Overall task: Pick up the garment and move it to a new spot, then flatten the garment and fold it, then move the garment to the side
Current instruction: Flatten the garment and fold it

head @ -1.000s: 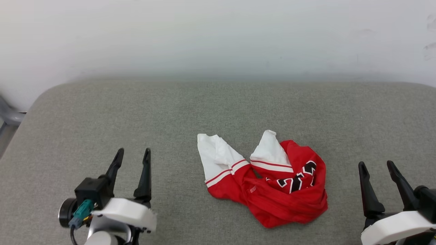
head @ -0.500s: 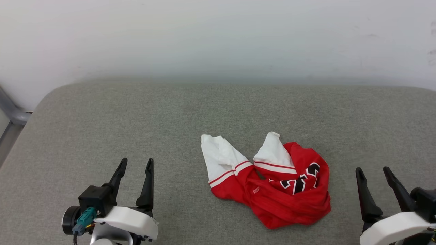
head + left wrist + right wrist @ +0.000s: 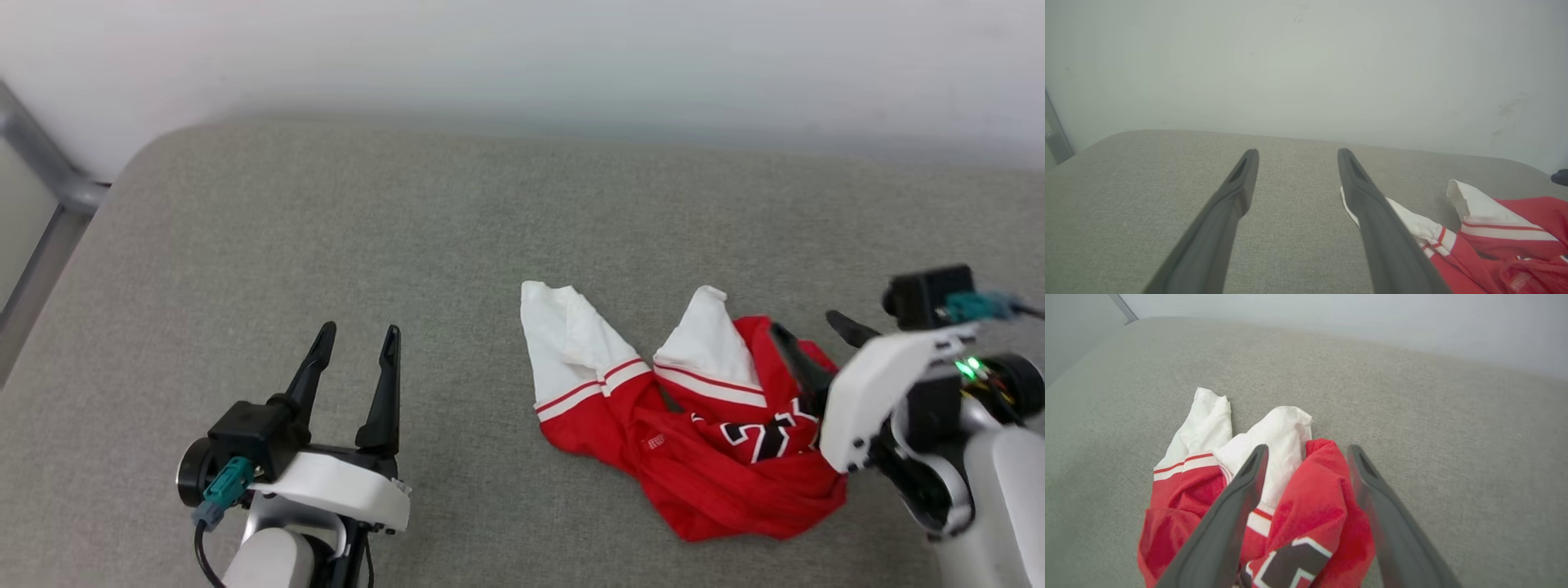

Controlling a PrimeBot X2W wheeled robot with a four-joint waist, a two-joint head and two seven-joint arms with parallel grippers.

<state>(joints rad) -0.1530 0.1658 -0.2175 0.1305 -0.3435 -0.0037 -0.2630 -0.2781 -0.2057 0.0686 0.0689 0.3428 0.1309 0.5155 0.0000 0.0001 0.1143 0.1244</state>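
Black-fingered and spread wide, the left hand [image 3: 359,329] hovers low over the bare grey cushion [image 3: 245,245], apart from the cloth, probably kept in reserve. The right hand [image 3: 804,322], also spread, tilts down, its fingers straddling a raised red fold of the crumpled jersey [image 3: 718,465] lying right of centre, seemingly lined up to pinch. Beyond stands a pale wall [image 3: 522,49].

garment [image 3: 694,457]: crumpled red heap, two white sleeves up top, black numbers showing | right gripper [image 3: 804,322]: jaws apart, over garment's right edge | left gripper [image 3: 360,329]: jaws apart, well left of garment | surface [image 3: 408,229]: grey fabric under garment
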